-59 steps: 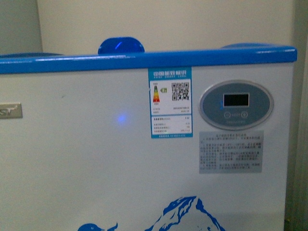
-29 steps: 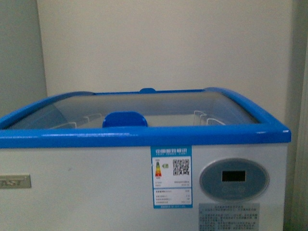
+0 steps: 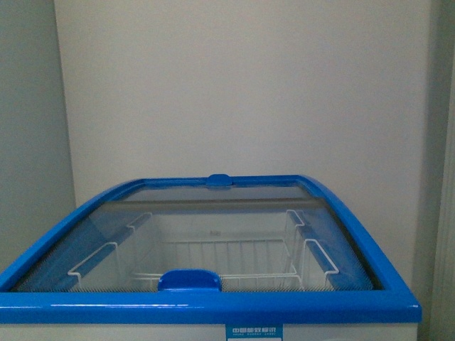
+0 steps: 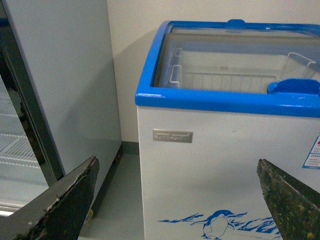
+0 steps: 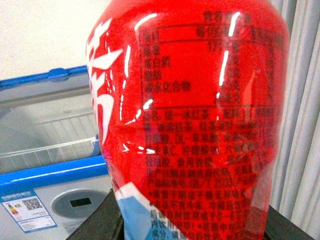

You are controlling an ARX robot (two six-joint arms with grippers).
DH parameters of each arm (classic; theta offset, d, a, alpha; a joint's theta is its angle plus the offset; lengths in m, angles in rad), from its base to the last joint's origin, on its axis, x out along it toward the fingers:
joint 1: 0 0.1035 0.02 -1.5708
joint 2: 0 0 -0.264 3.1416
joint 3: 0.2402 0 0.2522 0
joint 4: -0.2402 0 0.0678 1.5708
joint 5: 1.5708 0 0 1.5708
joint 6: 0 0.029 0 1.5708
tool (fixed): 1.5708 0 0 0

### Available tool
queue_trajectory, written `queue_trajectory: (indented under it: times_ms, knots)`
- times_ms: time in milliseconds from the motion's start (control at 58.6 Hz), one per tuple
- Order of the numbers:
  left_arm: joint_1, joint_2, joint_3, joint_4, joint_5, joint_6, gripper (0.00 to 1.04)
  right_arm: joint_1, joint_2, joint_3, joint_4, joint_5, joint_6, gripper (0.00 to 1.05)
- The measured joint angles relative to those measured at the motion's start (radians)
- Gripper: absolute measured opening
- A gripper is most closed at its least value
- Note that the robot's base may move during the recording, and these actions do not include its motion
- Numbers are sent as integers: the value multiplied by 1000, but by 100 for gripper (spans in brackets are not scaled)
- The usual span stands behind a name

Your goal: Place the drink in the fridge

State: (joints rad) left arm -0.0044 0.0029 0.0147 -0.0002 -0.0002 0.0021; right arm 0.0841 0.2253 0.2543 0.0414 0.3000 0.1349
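You see the fridge (image 3: 213, 307) white-bodied with a bright blue rim, blue penguin art (image 4: 217, 223) printed on its front and a grey oval control panel (image 5: 80, 202). Its wire basket (image 3: 234, 259) is white. Your drink (image 5: 200, 125) wears a glossy red label with white characters and dark small print.

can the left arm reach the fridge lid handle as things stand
Probably yes. The left fingers are open and empty, facing the fridge front, with nothing between them and the handle on the near rim. The arm would likely need to rise first.
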Motion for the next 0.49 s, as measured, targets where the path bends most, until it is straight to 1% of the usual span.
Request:
queue_trajectory:
  times_ms: [222, 273, 307, 324, 358, 376, 461, 495]
  knots:
    - [1, 1, 0, -1, 5, -1, 97, 0, 0, 0, 1, 0, 0, 38]
    - [18, 58, 26, -58, 121, -100, 97, 0, 0, 0, 1, 2, 0, 38]
    - [18, 118, 33, -42, 172, -142, 97, 0, 0, 0, 1, 2, 0, 38]
    - [18, 163, 35, -18, 202, -169, 97, 0, 0, 0, 1, 2, 0, 38]
    - [18, 209, 38, 13, 220, -183, 97, 0, 0, 0, 1, 0, 0, 38]
    - [20, 257, 41, 51, 251, -195, 97, 0, 0, 0, 1, 0, 0, 38]
    - [27, 435, 69, 190, 296, -206, 97, 1, 0, 0, 1, 0, 0, 38]
    - [27, 536, 108, 287, 313, -182, 97, 1, 0, 0, 1, 3, 0, 38]
